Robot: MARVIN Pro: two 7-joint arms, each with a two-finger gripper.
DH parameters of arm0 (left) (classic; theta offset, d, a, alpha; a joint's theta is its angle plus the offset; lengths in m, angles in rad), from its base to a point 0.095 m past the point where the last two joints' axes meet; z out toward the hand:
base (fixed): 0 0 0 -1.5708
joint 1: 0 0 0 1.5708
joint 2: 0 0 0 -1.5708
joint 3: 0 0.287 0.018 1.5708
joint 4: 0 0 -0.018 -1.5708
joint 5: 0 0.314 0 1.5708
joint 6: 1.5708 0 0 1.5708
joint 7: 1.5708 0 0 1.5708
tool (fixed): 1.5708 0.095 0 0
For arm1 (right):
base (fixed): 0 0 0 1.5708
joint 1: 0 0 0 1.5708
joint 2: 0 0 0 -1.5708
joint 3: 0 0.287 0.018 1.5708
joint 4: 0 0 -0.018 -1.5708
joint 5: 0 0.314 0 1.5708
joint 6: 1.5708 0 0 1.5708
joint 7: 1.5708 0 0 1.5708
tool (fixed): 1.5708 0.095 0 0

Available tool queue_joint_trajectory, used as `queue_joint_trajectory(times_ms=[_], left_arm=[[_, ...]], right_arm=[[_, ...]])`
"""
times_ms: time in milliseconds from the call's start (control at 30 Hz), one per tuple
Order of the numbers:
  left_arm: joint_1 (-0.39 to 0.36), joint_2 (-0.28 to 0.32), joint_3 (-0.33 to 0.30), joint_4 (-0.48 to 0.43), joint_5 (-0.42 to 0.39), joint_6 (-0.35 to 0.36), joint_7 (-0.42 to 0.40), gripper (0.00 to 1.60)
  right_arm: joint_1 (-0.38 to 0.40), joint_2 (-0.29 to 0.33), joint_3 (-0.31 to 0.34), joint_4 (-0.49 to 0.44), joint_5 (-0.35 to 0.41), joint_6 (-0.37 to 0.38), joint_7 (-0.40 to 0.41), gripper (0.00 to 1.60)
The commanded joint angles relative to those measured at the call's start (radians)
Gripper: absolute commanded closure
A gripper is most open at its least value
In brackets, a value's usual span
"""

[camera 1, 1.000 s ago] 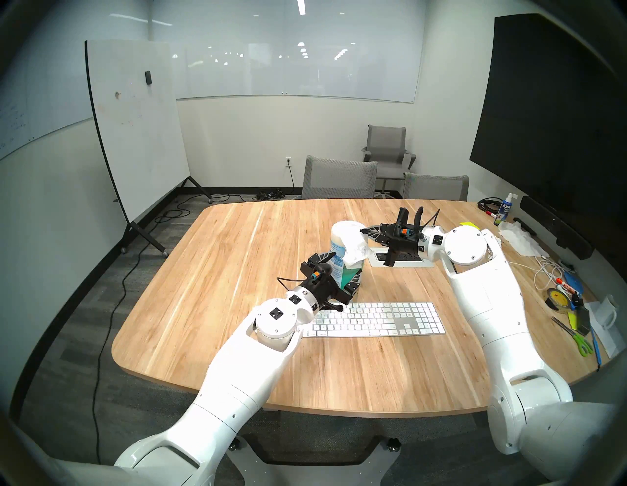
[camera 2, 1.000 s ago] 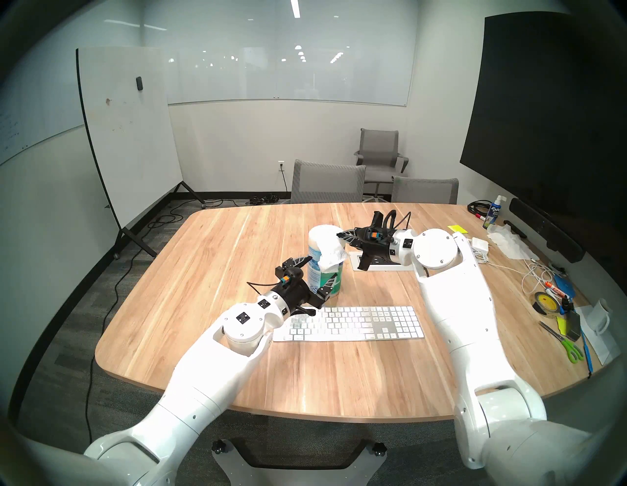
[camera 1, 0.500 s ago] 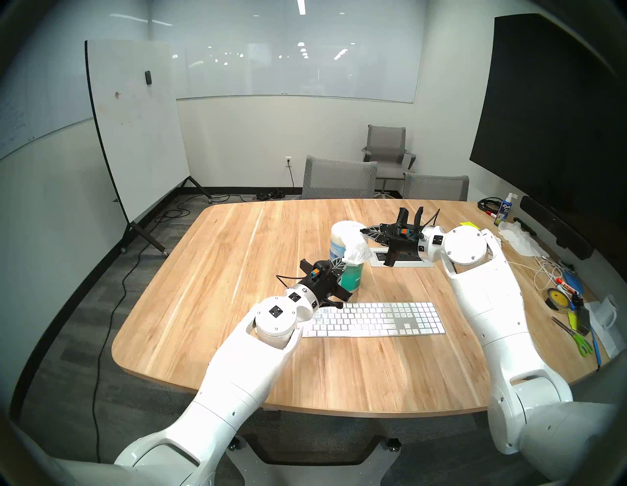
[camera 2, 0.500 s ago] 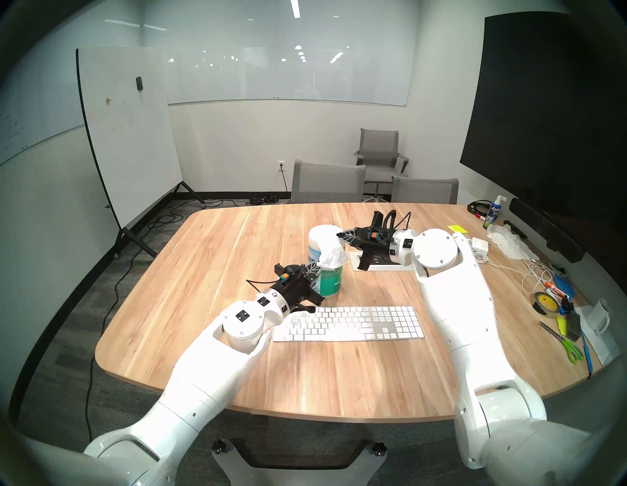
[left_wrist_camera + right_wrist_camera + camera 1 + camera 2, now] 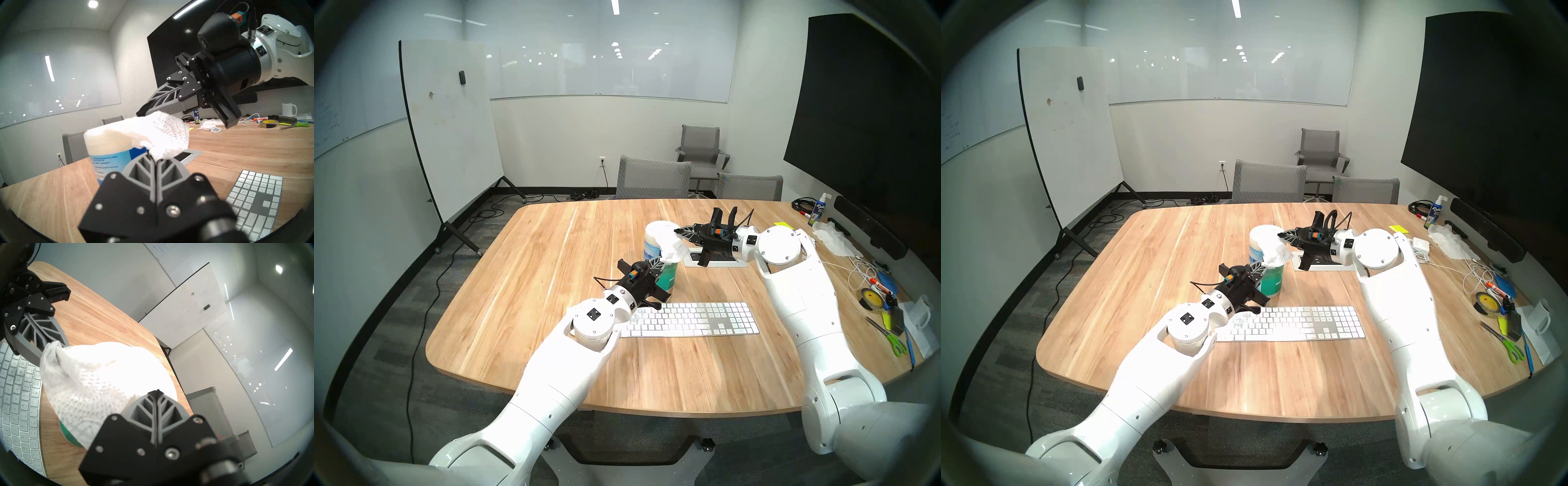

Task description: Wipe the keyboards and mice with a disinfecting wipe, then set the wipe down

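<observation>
On the light wooden conference table (image 5: 551, 258) stands a tall blue-green canister with a white lid (image 5: 667, 278), and a thin, semi-sheer white disinfecting wipe (image 5: 674, 249) is draped over its top and down the side nearest the robot. The left gripper (image 5: 153, 158) has its grey ribbed fingers pressed together on the lower, bunched end of the wipe (image 5: 163, 135) — the left wrist view shows the cloth pinched right at the fingertips. The right gripper (image 5: 157, 392) reaches in from the other side at lid height, its fingers closed with no gap between them; its tips sit at the upper edge of the wipe (image 5: 95, 378), but whether cloth is caught between them cannot be told. The flat, wide white keyboard with a silver-grey frame (image 5: 694, 319) lies on the table just nearer the robot than the canister, apart from both grippers — untouched by the wipe.
</observation>
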Motion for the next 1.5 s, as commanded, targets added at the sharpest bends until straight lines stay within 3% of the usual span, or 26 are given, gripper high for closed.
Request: queue_joint_trajectory(times_ms=[0,367,700,1467], left_arm=[[0.046,0.012,0.002,-0.113,0.005,-0.008,0.015,1.60],[0.166,0.066,0.005,-0.246,0.019,0.039,0.049,1.60],[0.227,0.107,-0.018,-0.290,0.006,0.011,0.059,1.60],[0.270,0.142,-0.040,-0.297,-0.025,-0.058,0.080,1.60]], right_arm=[[0.004,-0.002,0.001,-0.008,0.002,0.001,-0.001,1.60],[0.004,-0.002,0.002,-0.009,0.002,0.002,-0.001,1.60],[0.004,-0.002,0.002,-0.009,0.002,0.002,-0.001,1.60],[0.003,-0.002,0.002,-0.009,0.001,0.002,-0.001,1.60]])
